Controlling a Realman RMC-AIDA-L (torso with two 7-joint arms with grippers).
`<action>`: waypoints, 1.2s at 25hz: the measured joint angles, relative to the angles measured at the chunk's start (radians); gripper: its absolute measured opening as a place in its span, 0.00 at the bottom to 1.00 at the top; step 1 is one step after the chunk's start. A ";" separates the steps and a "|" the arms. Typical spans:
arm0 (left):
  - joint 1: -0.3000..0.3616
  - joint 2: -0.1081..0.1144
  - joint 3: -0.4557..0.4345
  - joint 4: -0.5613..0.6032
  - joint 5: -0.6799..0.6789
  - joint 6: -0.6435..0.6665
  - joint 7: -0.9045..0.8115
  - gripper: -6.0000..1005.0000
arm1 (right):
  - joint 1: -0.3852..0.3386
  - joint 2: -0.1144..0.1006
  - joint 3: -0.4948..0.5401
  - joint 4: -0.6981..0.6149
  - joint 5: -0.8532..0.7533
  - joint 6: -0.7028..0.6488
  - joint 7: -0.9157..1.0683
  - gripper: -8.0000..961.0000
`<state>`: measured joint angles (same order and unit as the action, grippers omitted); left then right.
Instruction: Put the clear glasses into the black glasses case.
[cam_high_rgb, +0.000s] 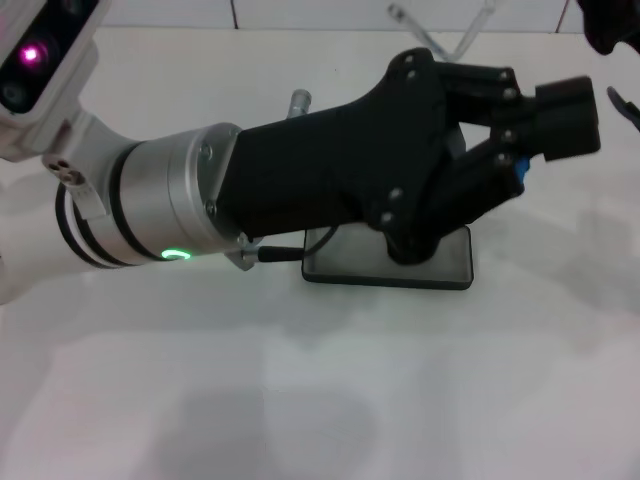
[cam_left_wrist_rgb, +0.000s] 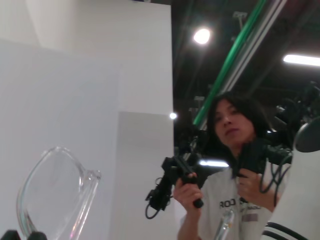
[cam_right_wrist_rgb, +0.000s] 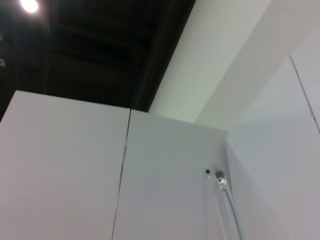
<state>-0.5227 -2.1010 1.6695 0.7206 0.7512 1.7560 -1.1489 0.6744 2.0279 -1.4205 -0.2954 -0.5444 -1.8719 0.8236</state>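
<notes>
My left gripper (cam_high_rgb: 563, 120) reaches across the middle of the head view, raised over the table, its fingers together. In the left wrist view the curved lens of the clear glasses (cam_left_wrist_rgb: 50, 195) stands right above the dark fingertips (cam_left_wrist_rgb: 22, 235), so the grip looks to be on the lens edge. Two thin clear temple arms of the glasses (cam_high_rgb: 432, 42) stick out behind the gripper. The black glasses case (cam_high_rgb: 350, 262) lies on the table under the gripper, largely covered by it. One temple arm (cam_right_wrist_rgb: 226, 200) also shows in the right wrist view.
A black part of my right gripper (cam_high_rgb: 612, 28) sits at the far right edge of the table. A person holding hand controllers (cam_left_wrist_rgb: 187, 182) stands beyond the table. White table surface (cam_high_rgb: 300, 400) lies in front of the case.
</notes>
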 joint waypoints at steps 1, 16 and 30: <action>0.002 0.000 0.000 0.000 -0.003 -0.006 0.002 0.07 | 0.000 0.000 -0.005 0.000 -0.001 0.009 -0.001 0.13; 0.026 0.001 -0.011 -0.001 -0.038 -0.091 0.018 0.07 | 0.015 0.000 -0.114 -0.018 -0.010 0.126 -0.054 0.13; 0.043 0.003 -0.042 -0.011 -0.041 -0.103 0.021 0.07 | -0.001 0.000 -0.203 -0.079 -0.010 0.215 -0.080 0.13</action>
<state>-0.4799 -2.0984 1.6273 0.7091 0.7097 1.6534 -1.1276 0.6737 2.0278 -1.6237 -0.3740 -0.5544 -1.6572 0.7439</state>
